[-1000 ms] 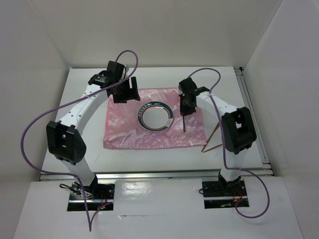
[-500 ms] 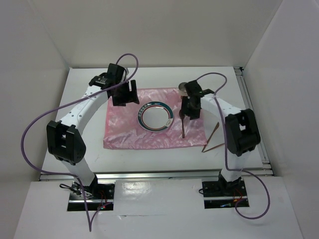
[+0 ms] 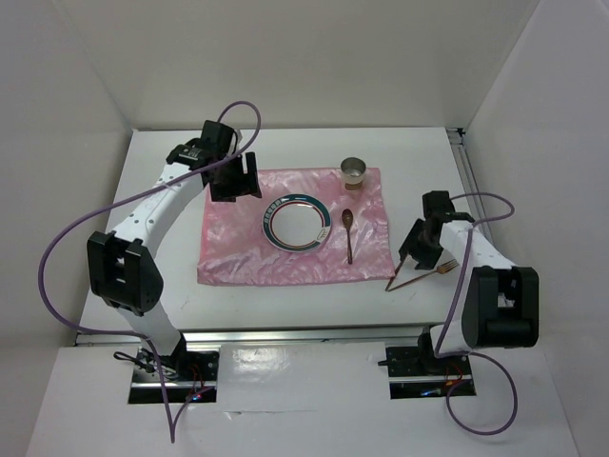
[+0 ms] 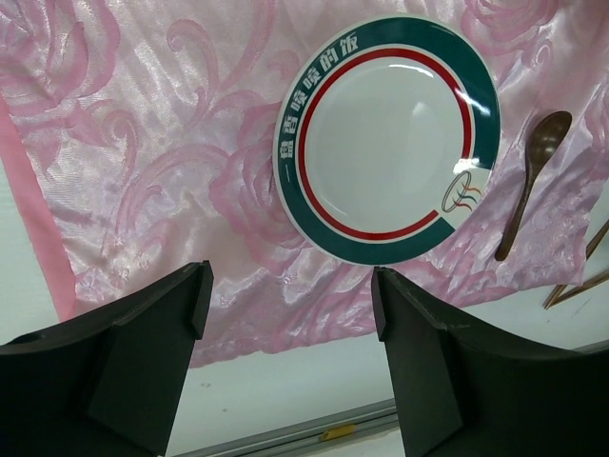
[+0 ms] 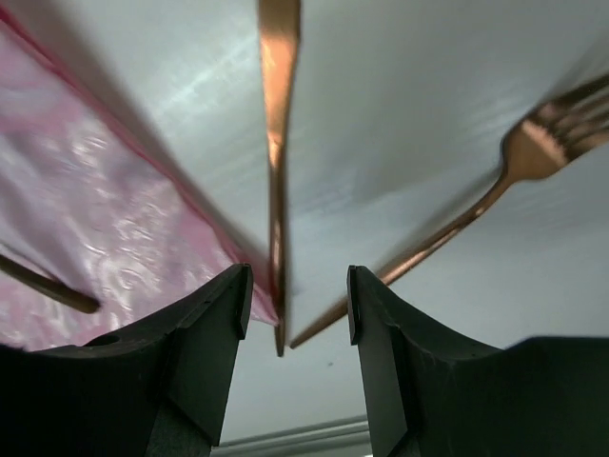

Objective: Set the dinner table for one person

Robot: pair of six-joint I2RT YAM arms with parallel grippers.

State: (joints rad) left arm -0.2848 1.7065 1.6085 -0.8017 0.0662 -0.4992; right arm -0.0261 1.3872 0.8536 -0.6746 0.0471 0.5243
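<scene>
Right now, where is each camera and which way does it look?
Top: above and behind the arms, looking down on the table; both arms show.
Left wrist: on the left hand, facing the plate; its fingers show.
Right wrist: on the right hand, low over knife and fork; fingers show.
Top and left wrist share the plate.

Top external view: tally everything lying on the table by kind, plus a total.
pink cloth: 1
plate: 1
metal cup: 1
wooden spoon: 1
copper knife: 1
copper fork: 1
Total: 6
</scene>
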